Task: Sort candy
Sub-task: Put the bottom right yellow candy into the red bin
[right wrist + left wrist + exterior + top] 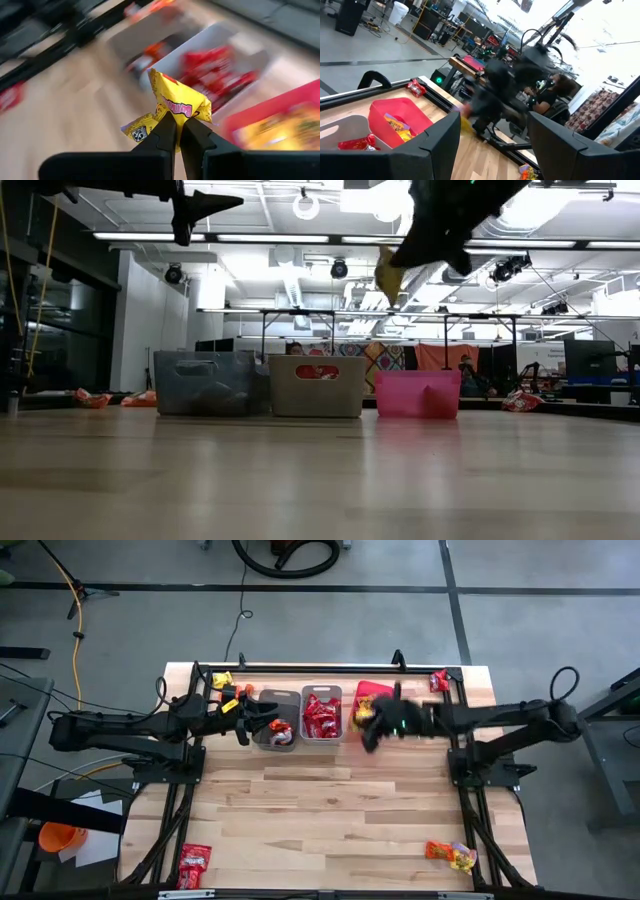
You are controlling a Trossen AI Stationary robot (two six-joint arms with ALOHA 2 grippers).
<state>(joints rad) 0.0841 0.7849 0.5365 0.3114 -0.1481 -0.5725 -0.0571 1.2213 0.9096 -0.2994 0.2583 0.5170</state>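
Yellow candy sits pinched between the fingers of the right hand, which is clenched tight on the lower edge of the wrapper, so most of the sweet stands free beyond the fingertips. Seen from overhead, that hand hangs at the near rim of the pink bin, the rightmost of three bins in a row; the beige bin with red sweets is next to it, and the grey bin lies beyond that. From table height the sweet is well above the pink bin. Yellow wrappers already lie inside the pink bin, so it looks like the right home for this piece.

To finish the step well, I would carry the hand on until it is squarely over the pink bin's middle, not its rim, lower it closer to the opening, and only then let go; a light wrapper dropped from this height could drift or bounce out.

The left hand waits over the grey bin with its fingers spread and nothing between them. More candy lies loose on the table beyond the pink bin and at both near corners.
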